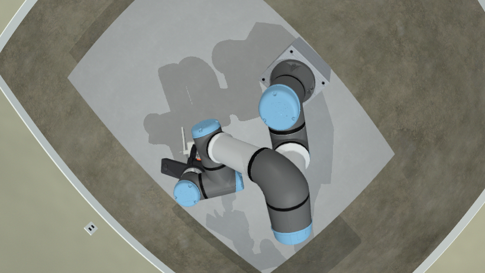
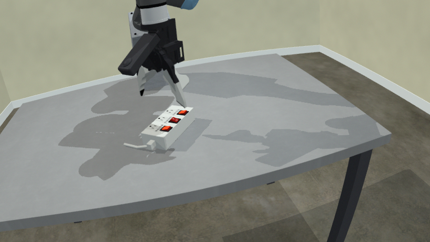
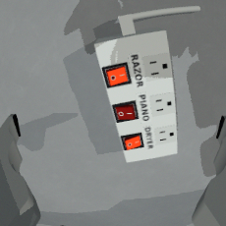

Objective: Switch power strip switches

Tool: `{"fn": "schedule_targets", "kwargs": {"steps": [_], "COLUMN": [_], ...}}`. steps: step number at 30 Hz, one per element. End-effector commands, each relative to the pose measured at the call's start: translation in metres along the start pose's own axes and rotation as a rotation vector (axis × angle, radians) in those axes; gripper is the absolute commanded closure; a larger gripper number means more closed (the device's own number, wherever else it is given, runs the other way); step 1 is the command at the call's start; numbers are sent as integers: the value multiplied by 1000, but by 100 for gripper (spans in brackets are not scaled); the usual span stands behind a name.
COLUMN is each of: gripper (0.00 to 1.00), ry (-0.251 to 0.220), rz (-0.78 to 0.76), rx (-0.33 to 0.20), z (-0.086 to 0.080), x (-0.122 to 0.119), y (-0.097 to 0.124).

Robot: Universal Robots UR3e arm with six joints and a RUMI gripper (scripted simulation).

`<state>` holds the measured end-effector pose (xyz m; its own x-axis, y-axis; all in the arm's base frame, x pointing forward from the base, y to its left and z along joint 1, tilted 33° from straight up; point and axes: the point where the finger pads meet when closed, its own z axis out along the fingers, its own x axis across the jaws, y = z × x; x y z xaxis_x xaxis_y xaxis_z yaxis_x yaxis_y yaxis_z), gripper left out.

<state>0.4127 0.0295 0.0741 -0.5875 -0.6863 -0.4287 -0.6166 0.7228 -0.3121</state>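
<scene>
One cord beside strip.

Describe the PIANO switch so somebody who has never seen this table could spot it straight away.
On the grey table lies a white power strip, face up, with three red rocker switches in a row. The PIANO switch is the middle one, between RAZOR and DRYER. It is the darker red rocker; both neighbours glow brighter.

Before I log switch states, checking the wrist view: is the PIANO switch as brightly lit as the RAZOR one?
No: the PIANO switch is dark red, while the RAZOR switch glows bright orange-red.
</scene>
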Motion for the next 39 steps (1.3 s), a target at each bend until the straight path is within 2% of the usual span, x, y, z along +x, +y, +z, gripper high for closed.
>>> {"fn": "schedule_targets", "kwargs": {"steps": [1, 10, 20, 21, 39], "gripper": [0, 0, 0, 100, 100], "ry": [-7, -8, -8, -8, -8], "rz": [-107, -205, -221, -221, -221], "rx": [3, 5, 5, 5, 5], "z": [3, 6, 7, 7, 7], "x": [-5, -9, -9, -9, -9], "y": [0, 2, 2, 2, 2]}}
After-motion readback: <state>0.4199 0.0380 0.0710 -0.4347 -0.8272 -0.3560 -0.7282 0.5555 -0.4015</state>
